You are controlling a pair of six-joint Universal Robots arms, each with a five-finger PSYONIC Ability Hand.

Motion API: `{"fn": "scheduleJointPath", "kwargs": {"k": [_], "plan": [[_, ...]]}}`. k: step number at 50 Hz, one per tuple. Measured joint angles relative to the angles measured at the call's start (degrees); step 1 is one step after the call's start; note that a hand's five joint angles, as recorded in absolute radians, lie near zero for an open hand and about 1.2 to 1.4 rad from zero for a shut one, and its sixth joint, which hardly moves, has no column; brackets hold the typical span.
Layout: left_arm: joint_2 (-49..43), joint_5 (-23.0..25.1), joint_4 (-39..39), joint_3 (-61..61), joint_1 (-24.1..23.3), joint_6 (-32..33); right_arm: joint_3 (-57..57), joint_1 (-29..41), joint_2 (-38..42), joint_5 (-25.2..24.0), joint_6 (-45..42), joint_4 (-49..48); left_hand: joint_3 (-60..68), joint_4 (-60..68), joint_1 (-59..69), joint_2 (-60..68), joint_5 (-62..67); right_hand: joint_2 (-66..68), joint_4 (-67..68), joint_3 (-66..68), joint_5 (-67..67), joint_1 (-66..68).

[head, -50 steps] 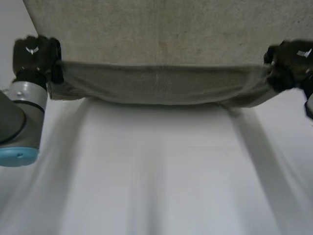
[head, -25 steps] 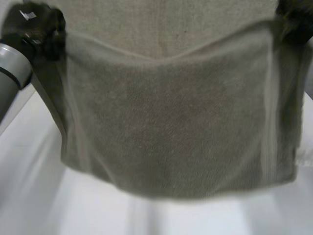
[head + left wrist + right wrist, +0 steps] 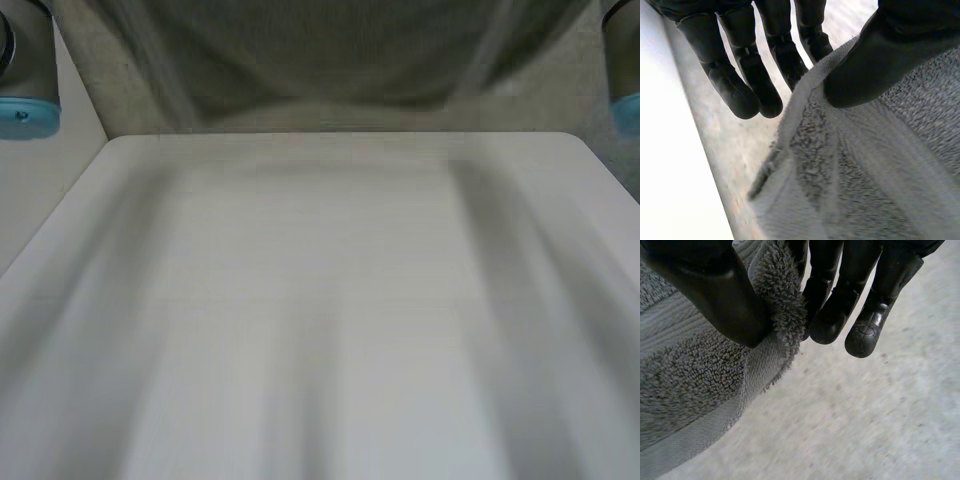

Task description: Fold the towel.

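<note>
Grey terry cloth is seen in all three views: one towel (image 3: 320, 50), one white table (image 3: 320, 300), two arms and two hands are counted. In the head view the towel is held up at the far side of the table, spread wide between the arms, with its lower edge seen just above the table's far edge; whether it touches the table cannot be told. Its pile is looped and rough, and a flat woven band is seen running near the hem in both wrist views.

The left arm (image 3: 25, 70) and the right arm (image 3: 625, 60) are raised at the two upper corners of the head view, each showing a grey joint with a light-blue cap.

In the left wrist view the left hand (image 3: 890, 50) is closed on the towel's hemmed edge: the thumb is pressed onto the cloth from one side, and the fingers (image 3: 785, 55) are set behind it, the outer ones hanging straight beside the edge.

In the right wrist view the right hand (image 3: 705, 285) is closed on a corner of the towel: the thumb is laid on the pile, and the fingers (image 3: 835, 305) are curved behind the fringe of loops.
</note>
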Motion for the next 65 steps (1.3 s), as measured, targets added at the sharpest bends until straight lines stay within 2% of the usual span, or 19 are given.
{"fn": "scheduleJointPath", "kwargs": {"k": [9,17,24,31,38,44,51,55,58,65], "plan": [[0.68,1.59,3.23,-14.18,0.85,-2.42,14.26,-0.38,-4.21,-4.88,1.99,-1.55,0.01,0.00,0.01,0.00,0.86,0.00,0.00,0.00,0.00,0.00],[-2.66,5.71,6.15,-28.09,1.50,-1.35,25.16,-0.49,-0.86,-9.74,1.56,-0.94,0.06,0.00,0.09,0.00,0.87,0.00,0.00,0.00,0.37,0.00],[-7.50,7.17,10.63,-38.39,1.54,5.04,32.92,-0.42,5.62,-10.13,0.45,-0.62,0.08,0.00,0.18,0.00,0.87,0.00,0.00,0.00,0.37,0.00],[-7.96,8.05,12.40,-45.85,1.87,11.79,38.69,-0.78,6.54,-9.77,-1.67,0.98,0.09,0.00,0.20,0.00,0.87,0.00,0.00,0.00,0.37,0.00],[1.20,10.14,12.46,-55.25,4.03,13.34,46.84,-2.72,-2.63,-10.36,-2.34,4.63,0.10,0.00,0.20,0.00,0.87,0.00,0.00,0.00,0.37,0.00],[13.37,12.26,11.86,-64.36,5.88,13.03,55.65,-5.24,-15.33,-11.86,-2.80,8.46,0.13,-0.01,0.20,0.00,0.87,0.00,0.00,0.00,0.37,0.00],[27.72,18.04,10.24,-73.82,9.00,12.86,62.76,-11.38,-28.41,-16.51,-7.13,16.70,0.15,-0.01,0.20,0.00,0.87,0.00,0.00,0.00,0.37,0.00],[31.49,20.64,7.73,-74.87,10.37,12.44,62.90,-13.52,-31.05,-18.36,-8.51,18.75,0.15,-0.01,0.21,0.00,1.12,0.00,0.00,0.00,0.37,0.00],[30.94,21.57,6.08,-73.01,10.74,10.98,61.73,-14.00,-30.46,-18.93,-8.81,18.49,0.15,-0.01,0.22,0.00,1.49,0.00,0.00,0.00,0.37,0.00],[16.21,20.61,3.86,-59.55,7.86,4.89,53.04,-12.06,-18.00,-16.59,-8.72,14.59,0.18,-0.01,0.29,0.00,1.94,0.00,0.00,0.00,0.37,0.00]]}}
